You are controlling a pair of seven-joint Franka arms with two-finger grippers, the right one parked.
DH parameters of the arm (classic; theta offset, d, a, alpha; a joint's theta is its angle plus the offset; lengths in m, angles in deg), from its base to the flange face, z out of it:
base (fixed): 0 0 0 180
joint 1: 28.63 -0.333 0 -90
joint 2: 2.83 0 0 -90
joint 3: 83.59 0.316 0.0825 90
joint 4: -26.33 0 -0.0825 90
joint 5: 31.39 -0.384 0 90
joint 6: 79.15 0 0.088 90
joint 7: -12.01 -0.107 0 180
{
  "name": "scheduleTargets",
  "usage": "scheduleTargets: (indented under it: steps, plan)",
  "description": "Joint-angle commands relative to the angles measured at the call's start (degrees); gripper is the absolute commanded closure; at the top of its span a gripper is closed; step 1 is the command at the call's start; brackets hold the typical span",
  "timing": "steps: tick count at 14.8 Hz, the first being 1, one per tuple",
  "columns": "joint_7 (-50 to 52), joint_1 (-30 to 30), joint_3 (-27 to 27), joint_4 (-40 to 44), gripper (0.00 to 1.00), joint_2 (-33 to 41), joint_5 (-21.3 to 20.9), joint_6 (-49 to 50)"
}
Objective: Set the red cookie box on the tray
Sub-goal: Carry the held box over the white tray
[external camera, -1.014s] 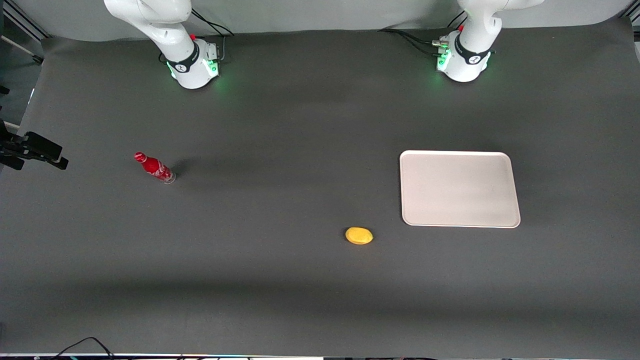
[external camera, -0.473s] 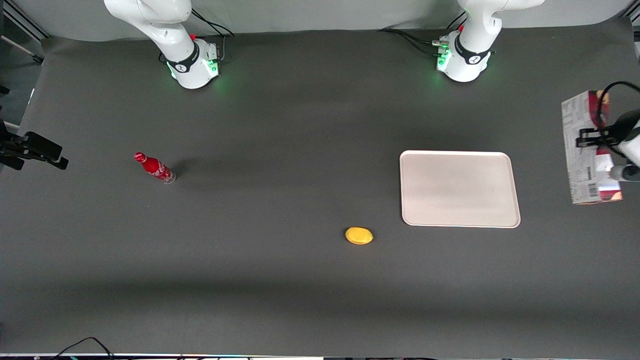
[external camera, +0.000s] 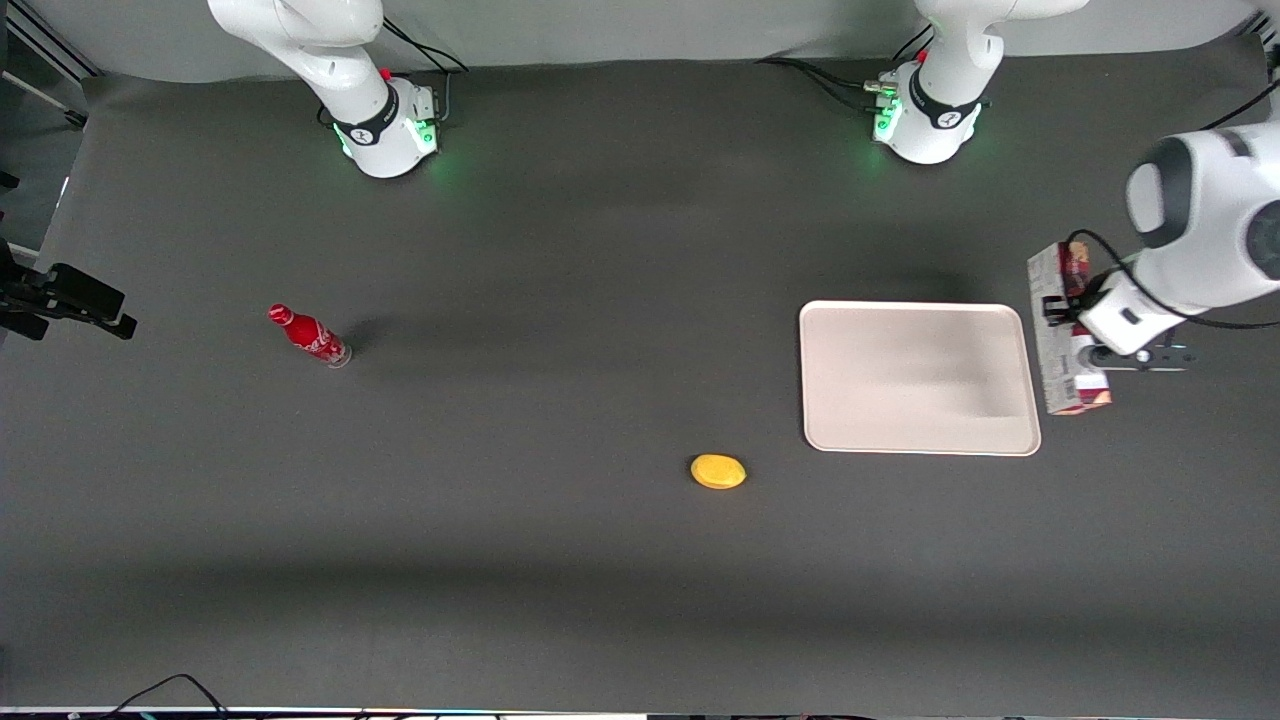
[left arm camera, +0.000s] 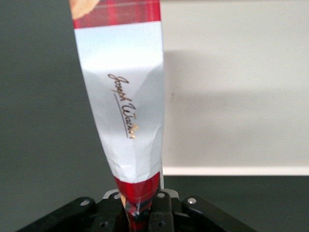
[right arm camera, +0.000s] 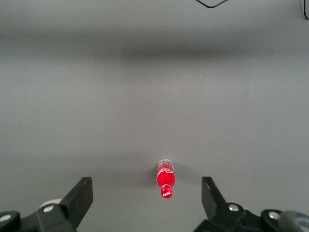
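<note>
I am in the carry step: my hand (external camera: 1078, 350) is pinching the red cookie box (external camera: 1058, 330), and in the wrist view the carton's lower end is squeezed and creased between the fingers (left arm camera: 159, 212). The box is off the surface, held just beside the tray (external camera: 918, 378), at about 3 o'clock from the tray's middle in the front view, toward the working arm's end of the surface. It does not yet seem to overlap the tray's rim, though the wrist view shows the pale tray (left arm camera: 236, 96) right next to the box (left arm camera: 125, 106).

As I judge it, the next move calls for a short sideways carry toward 9 o'clock until the box sits over the tray's middle, then a slow descent and release. The carton is already dented under the grip, so I would keep it steady and watch for it tipping when let go.

The small red bottle (external camera: 308, 336) and the yellow object (external camera: 718, 471) are well apart from this path.
</note>
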Motion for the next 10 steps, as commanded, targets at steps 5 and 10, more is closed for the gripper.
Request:
scheduleTargets:
  steps: [5,10]
  plan:
    - [-0.08,0.48,-0.28,-7.42,1.00,-9.03,-0.93,-23.39]
    - [-0.96,0.65,-0.63,-3.47,0.00,-12.56,-1.11,-22.96]
